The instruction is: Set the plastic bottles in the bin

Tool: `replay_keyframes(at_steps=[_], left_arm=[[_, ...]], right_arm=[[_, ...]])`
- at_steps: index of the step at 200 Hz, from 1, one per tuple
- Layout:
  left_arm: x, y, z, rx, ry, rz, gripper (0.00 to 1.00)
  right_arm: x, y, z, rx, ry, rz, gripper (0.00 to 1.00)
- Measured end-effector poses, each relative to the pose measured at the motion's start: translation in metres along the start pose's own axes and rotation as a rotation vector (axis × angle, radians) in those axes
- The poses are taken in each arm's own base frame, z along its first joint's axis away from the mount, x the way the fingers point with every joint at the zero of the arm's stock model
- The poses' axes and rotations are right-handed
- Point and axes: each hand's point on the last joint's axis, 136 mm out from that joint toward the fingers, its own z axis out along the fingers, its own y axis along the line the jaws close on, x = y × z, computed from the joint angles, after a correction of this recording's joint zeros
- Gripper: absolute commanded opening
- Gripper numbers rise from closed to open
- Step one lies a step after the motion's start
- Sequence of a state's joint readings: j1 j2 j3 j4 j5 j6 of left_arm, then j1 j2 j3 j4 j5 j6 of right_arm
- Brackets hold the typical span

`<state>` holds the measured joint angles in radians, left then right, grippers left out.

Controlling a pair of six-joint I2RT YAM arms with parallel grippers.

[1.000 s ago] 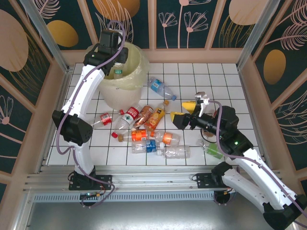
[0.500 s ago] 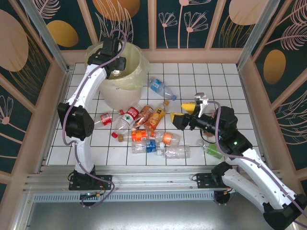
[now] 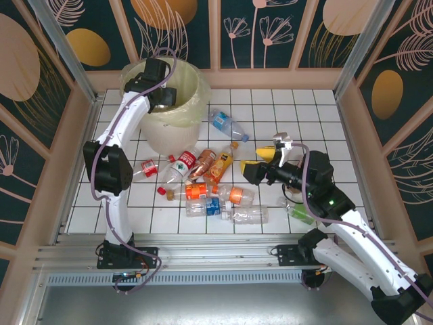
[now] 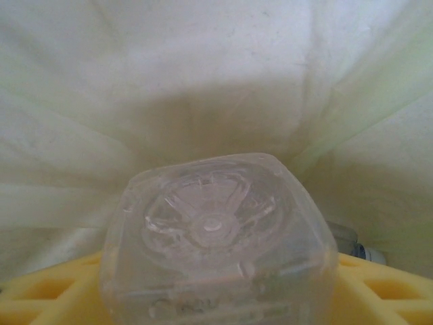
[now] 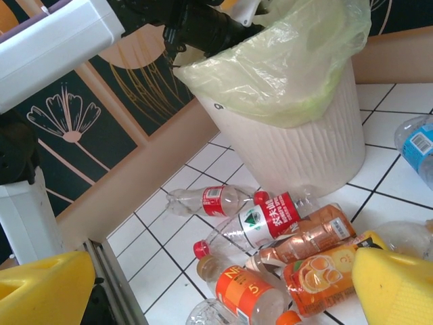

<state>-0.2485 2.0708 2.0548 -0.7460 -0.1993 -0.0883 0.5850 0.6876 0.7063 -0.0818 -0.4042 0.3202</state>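
Observation:
My left gripper reaches down inside the bin, a cream bucket with a pale yellow liner. In the left wrist view my left gripper is opening around a clear plastic bottle, whose moulded base faces the camera with the liner behind it. My right gripper hangs open above the floor, right of the pile of bottles. Its yellow fingers frame red-label and orange-label bottles below.
A blue-label bottle lies right of the bin. A green-label bottle rests under the right arm. A small red-label bottle lies at the left of the pile. Wooden walls ring the tiled floor.
My left gripper has dropped from above the bin's rim down into the bin with the bottle. The right arm has barely moved.

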Motion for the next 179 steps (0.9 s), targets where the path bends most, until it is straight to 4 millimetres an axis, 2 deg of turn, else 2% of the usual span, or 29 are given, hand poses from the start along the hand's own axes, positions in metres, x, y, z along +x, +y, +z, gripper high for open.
replay_keyframes(at_steps=[28, 49, 77, 98, 118, 131, 153, 179], left_arm=[[0.000, 0.000, 0.000, 0.001, 0.000, -0.016, 0.91], [0.000, 0.000, -0.001, 0.001, 0.001, -0.022, 0.96], [-0.001, 0.000, -0.006, 0.006, -0.002, -0.035, 0.99], [-0.008, 0.001, -0.021, 0.020, -0.028, -0.058, 0.99], [-0.022, 0.002, -0.046, 0.045, -0.079, -0.090, 0.98], [-0.034, 0.003, -0.070, 0.066, -0.133, -0.114, 0.99], [-0.050, 0.004, -0.119, 0.128, -0.244, -0.151, 0.99], [-0.058, 0.000, -0.176, 0.231, -0.352, -0.176, 0.99]], right_arm=[[0.006, -0.007, -0.001, 0.036, 0.022, 0.014, 0.98], [0.011, -0.012, -0.002, 0.062, 0.036, 0.023, 0.97], [0.019, -0.016, -0.003, 0.083, 0.067, 0.036, 0.97], [0.027, -0.021, -0.003, 0.106, 0.100, 0.043, 0.95], [0.036, -0.026, -0.001, 0.126, 0.140, 0.048, 0.93], [0.044, -0.030, 0.000, 0.138, 0.173, 0.054, 0.92], [0.054, -0.033, 0.002, 0.151, 0.214, 0.061, 0.91], [0.067, -0.038, 0.005, 0.171, 0.265, 0.074, 0.90]])
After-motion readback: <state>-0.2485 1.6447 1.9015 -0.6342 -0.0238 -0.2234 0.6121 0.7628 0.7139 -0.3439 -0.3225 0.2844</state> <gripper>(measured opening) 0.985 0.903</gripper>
